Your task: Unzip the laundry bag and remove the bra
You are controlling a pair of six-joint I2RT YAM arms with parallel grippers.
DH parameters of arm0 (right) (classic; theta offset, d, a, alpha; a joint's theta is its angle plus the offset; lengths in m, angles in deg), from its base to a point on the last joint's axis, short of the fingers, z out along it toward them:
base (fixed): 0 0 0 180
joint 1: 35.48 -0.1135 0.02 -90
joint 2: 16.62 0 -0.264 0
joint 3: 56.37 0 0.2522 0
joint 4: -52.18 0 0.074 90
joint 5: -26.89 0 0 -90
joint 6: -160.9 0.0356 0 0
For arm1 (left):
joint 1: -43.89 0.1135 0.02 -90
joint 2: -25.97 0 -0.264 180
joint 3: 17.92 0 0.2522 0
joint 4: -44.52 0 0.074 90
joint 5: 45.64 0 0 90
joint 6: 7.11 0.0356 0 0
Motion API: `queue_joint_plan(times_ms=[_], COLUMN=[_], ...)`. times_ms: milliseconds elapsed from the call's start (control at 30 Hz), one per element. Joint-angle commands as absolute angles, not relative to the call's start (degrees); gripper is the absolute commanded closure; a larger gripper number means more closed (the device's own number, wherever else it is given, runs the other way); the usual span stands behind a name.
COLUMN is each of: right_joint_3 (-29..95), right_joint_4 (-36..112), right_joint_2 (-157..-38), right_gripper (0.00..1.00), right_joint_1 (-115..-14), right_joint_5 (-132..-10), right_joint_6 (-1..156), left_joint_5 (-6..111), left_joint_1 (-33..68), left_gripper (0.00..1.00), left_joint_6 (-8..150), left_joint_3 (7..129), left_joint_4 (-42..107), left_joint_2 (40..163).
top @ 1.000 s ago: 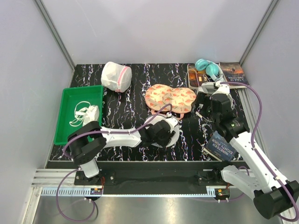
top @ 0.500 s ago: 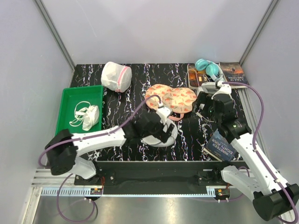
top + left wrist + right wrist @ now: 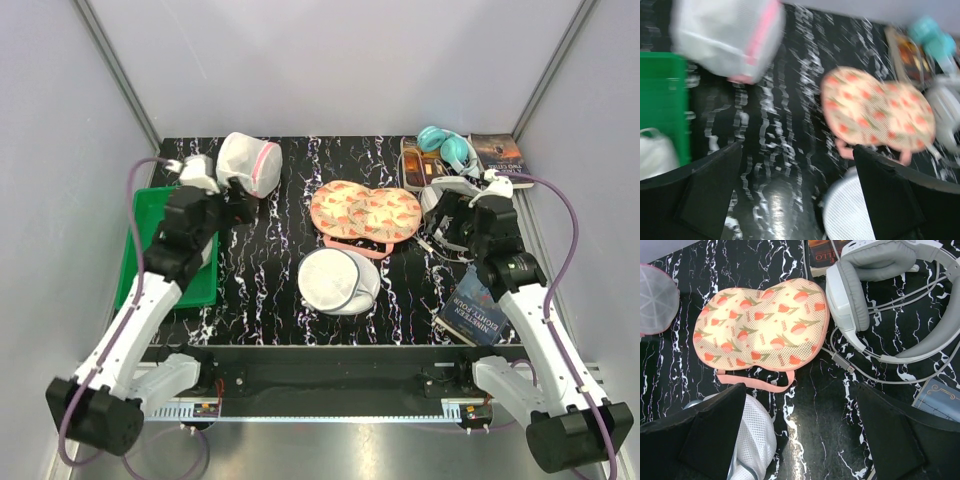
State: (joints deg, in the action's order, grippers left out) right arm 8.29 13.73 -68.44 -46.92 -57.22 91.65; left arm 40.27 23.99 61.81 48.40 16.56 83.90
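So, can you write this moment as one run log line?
left end effector open, empty | right end effector open, empty | laundry bag on table, free | bra in green tray

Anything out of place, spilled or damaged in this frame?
Nothing spilled or damaged. The blue book lies crooked at the front right, and the cable of the white headphones trails loose. The laundry bag looks intact.

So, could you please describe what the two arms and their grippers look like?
The left arm and right arm have white links with black joints. A purple cable loops alongside each. The left gripper and right gripper carry broad, flat black fingers.
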Motion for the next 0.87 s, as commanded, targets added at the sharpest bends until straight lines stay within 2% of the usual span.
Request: queue_joint_plan(times_ms=[0, 433, 833], right_joint_3=[8.2, 7.14, 6.79], right_joint_4=[16.36, 16.88, 17.5], right_joint_2=[-67.34, -67.51, -67.86], right_gripper=[0.0, 0.0, 0.0], right_joint_1=[-44.37, -42.34, -42.16], right_joint_5=[-60.47, -62.94, -64.43], right_joint_6=[90.41, 90.33, 89.98], left_joint_5=[43.93, 36.99, 38.65], left_joint_1=[32.1, 33.17, 33.17], left_gripper=[0.01, 0.01, 0.01], left_joint_6=[58.72, 61.53, 62.76], left_joint_3=[49.01, 53.32, 54.2], left_joint_4=[12.04, 4.39, 3.25], left_joint_2=[77.84, 72.99, 73.08])
